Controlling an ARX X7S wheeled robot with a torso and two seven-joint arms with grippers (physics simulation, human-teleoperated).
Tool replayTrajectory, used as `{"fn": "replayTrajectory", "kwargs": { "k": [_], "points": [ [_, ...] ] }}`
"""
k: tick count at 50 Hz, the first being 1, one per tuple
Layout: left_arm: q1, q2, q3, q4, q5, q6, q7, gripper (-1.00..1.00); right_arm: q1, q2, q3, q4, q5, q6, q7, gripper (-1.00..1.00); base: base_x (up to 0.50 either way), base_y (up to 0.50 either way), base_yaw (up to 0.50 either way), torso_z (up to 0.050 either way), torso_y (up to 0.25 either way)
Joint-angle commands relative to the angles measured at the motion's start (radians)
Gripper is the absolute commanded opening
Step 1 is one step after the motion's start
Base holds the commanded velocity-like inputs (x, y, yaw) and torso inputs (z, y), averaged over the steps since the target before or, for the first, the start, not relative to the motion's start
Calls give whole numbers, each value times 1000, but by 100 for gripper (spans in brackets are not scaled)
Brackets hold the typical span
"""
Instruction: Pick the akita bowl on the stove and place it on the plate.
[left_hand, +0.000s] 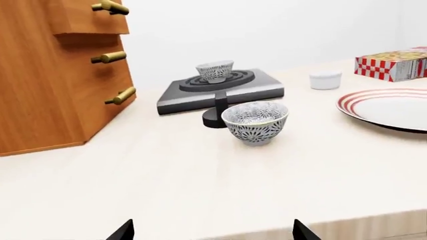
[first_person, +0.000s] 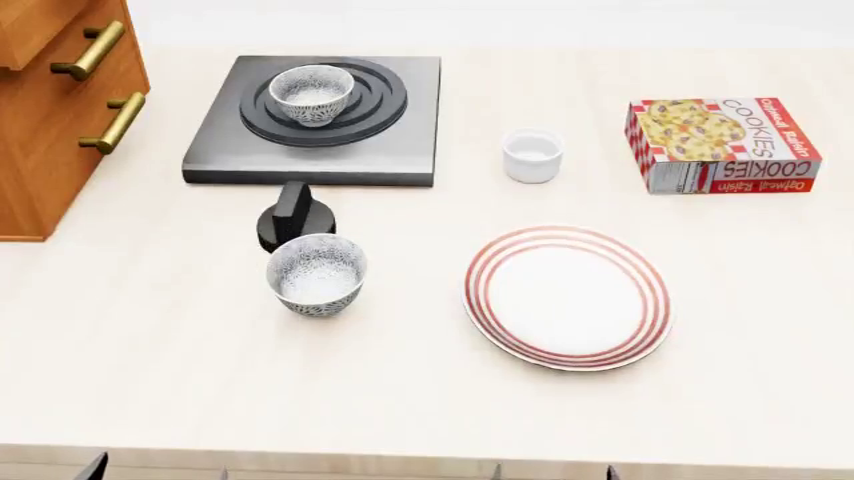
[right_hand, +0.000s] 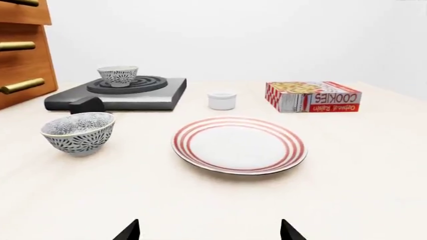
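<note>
A: Where is your target?
B: The akita bowl (first_person: 311, 93) sits on the stove (first_person: 318, 150) burner rings, far left; its twin bowl (first_person: 316, 274) and a black knob (first_person: 292, 215) stand before the stove's near edge.
A: And the plate (first_person: 567, 295)?
B: Right of the twin, bare counter (first_person: 400, 400) around it. Both grippers' fingertips spread apart, holding nothing

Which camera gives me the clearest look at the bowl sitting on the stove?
The head view: it looks straight down on the akita bowl, centred on the burner rings of the stove, rim and inside fully visible. The left wrist view shows it smaller, side-on. The right wrist view shows it small and far off.
</note>
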Motion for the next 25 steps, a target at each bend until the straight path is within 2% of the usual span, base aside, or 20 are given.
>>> {"fn": "replayTrajectory", "kwargs": {
  "k": [1, 9, 15, 25],
  "points": [
    [-1, 7, -12, 10, -25, -28, 8, 100, 0, 0, 7, -8, -7, 8, -1, 100, 0, 0, 0, 0, 0],
    [-7, -2, 1, -1, -33, -32, -2, 100, 9, 16, -14, -45, -22, 37, 19, 100, 0, 0, 0, 0, 0],
    [-4, -8, 10, 8, -38, -40, -9, 100, 52, 26, -48, -153, -59, 143, 34, 100, 0, 0, 0, 0, 0],
    [-6, -18, 22, 5, -51, -41, -23, 100, 272, 3, -83, -423, -73, 491, 54, 100, 0, 0, 0, 0, 0]
  ]
}}
